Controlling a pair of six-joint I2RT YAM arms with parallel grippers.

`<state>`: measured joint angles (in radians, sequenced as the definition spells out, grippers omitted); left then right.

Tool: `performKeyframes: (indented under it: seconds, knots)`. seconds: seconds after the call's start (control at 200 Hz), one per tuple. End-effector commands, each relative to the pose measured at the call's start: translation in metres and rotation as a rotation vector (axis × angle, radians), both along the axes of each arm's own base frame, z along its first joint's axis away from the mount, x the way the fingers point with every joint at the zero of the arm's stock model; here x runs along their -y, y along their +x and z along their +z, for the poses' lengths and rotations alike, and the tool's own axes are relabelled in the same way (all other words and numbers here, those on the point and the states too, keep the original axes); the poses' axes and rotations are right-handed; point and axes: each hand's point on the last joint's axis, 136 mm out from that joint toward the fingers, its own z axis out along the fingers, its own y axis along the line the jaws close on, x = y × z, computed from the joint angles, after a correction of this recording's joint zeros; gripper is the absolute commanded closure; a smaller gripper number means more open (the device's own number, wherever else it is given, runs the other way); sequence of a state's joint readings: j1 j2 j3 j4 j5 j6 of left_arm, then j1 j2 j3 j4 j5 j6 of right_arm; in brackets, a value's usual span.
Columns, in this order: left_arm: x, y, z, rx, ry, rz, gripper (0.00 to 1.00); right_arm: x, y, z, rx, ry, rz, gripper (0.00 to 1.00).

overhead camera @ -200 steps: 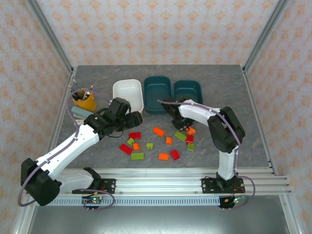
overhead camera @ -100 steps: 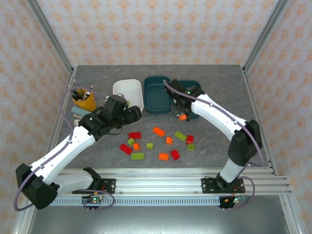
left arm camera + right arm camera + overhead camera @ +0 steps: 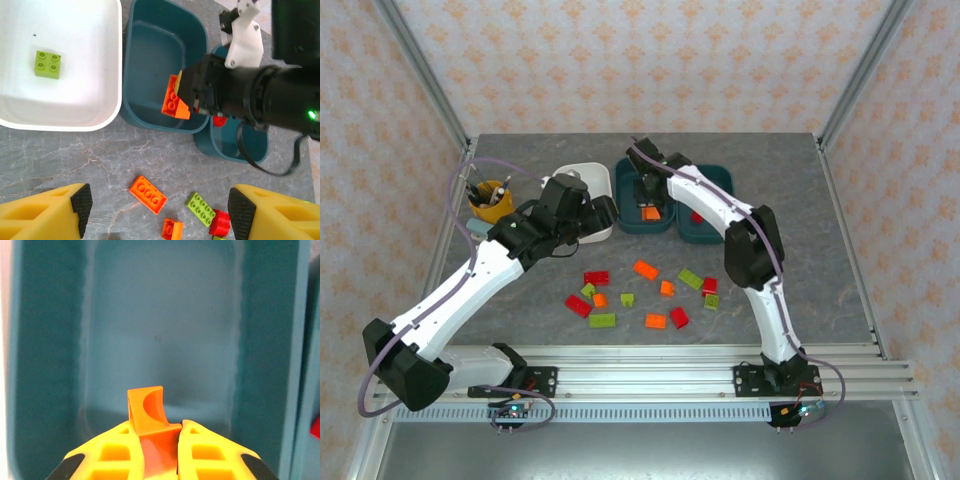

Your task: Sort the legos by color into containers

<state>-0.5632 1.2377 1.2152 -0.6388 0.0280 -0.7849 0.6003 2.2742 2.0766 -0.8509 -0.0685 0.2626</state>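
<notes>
Grey marbled tabletop (image 3: pixel 820 260) under patterned walls, with three tubs lined up across the upper middle of the overhead frame. Your right gripper (image 3: pixel 156 432) is clenched on an orange brick (image 3: pixel 146 407), hanging over the near half of the middle teal tub (image 3: pixel 50 340), whose floor looks bare. Before you let go, check that the brick sits well inside the rim, clear of the side next to the white tub (image 3: pixel 75 30). Lower a little so it can't bounce out, then part the jaws fully and lift straight up. Put no orange in the teal tub at the right (image 3: pixel 718 176), which holds a red brick (image 3: pixel 218 120), nor in the white one, which has a lime green brick (image 3: pixel 47 64). Your left gripper (image 3: pixel 159 207) hangs released and empty just below the white tub, so mind how close the two arms are. Loose legos (image 3: pixel 645 268) wait at centre frame.
</notes>
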Motion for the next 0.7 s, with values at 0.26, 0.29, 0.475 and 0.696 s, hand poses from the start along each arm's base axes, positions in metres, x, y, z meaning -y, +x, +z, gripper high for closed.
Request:
performKeyframes:
  seconds: [0.26,0.29,0.475,0.696]
  knots:
    - [-0.012,-0.004,0.009,0.015,0.042,0.031,0.25,-0.005,0.033,-0.012,-0.041,0.076,-0.075,0.65]
    - [-0.012,-0.006,0.008,0.012,0.045,0.031,0.25,-0.006,0.034,-0.008,-0.034,0.082,-0.071,0.63]
    - [-0.02,-0.014,0.001,-0.018,0.07,0.041,0.25,-0.006,0.028,0.042,0.03,0.119,-0.034,0.5]
    - [-0.029,-0.037,-0.036,-0.158,0.162,-0.005,0.25,-0.005,-0.013,0.113,0.138,0.22,0.049,0.5]
